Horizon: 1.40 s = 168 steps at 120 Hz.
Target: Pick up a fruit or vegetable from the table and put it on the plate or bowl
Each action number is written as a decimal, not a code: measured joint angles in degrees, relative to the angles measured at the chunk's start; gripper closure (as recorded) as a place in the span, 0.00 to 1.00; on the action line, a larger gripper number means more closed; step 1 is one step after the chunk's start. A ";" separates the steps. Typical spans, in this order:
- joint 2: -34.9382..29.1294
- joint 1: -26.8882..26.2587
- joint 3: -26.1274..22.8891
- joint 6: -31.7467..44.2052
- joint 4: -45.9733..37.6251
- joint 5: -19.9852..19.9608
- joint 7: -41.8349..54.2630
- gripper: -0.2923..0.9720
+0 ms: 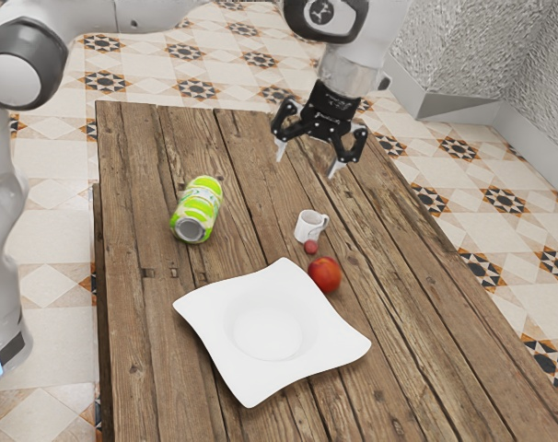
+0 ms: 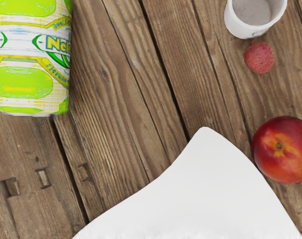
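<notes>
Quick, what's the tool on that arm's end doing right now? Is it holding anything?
Tool: open, holding nothing.

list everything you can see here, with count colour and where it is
table: one, brown wood, on a patterned tile floor
plate: one, white, wavy-edged, near end of the table
can: one, green, yellow and white, on its side, beyond the plate
cup: one, white, upright, beyond the plate's far corner
small fruit: one, pinkish red, between cup and nectarine
nectarine: one, red-orange, beside the plate's far corner
gripper: one, black, open, above the table beyond the cup
arm: one, white and grey, at the exterior view's left
</notes>
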 joint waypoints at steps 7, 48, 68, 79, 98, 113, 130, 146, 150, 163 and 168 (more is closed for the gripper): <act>-0.03 -2.72 -0.12 2.50 -0.28 0.02 -5.08 0.23; -4.67 -12.92 4.22 6.29 -8.18 -6.52 -9.77 0.23; -3.71 1.39 3.74 6.54 -7.97 -1.77 1.81 0.23; -3.05 11.65 -2.54 7.25 -7.91 8.04 9.39 0.23; 0.38 15.55 -5.90 8.05 -2.90 14.13 19.98 0.23; 0.78 5.53 -6.67 9.98 -2.50 14.74 27.02 0.23; -0.45 -8.64 -6.63 17.91 -9.74 12.44 34.73 0.23; 0.19 -14.99 -6.28 23.79 -11.72 10.67 41.20 0.23; 0.16 -14.72 -6.21 24.75 -11.80 10.46 42.63 0.23; 0.42 -9.45 -5.91 26.98 -12.48 10.34 47.18 0.23; 0.54 -6.64 -5.07 27.55 -12.59 8.68 48.58 0.23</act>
